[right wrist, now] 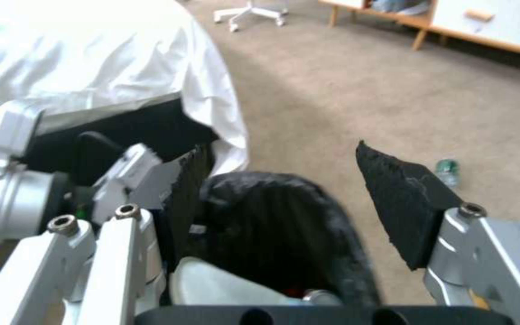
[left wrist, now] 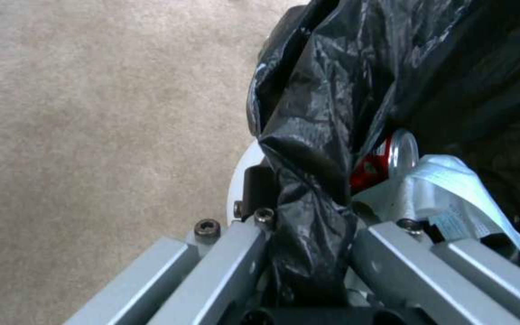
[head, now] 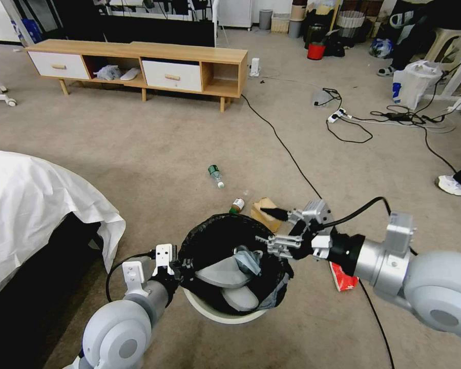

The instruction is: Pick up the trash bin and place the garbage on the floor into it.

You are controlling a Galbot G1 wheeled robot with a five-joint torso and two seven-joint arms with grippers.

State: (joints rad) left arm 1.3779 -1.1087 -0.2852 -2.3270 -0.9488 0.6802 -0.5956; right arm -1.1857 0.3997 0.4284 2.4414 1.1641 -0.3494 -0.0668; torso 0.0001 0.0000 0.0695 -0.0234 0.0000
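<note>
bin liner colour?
Black, crinkled, folded over the white trash bin; liner shows best in the head view.

Even bright indoor light; soft shadows; wrist views blurred; head view edges bowed.

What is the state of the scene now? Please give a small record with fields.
left claw: shut on the trash bin rim
right claw: open, above the bin's far rim
inside bin: red can, pale blue tissue
on floor: white-capped bottle, small bottle, tan box, red packet
</note>
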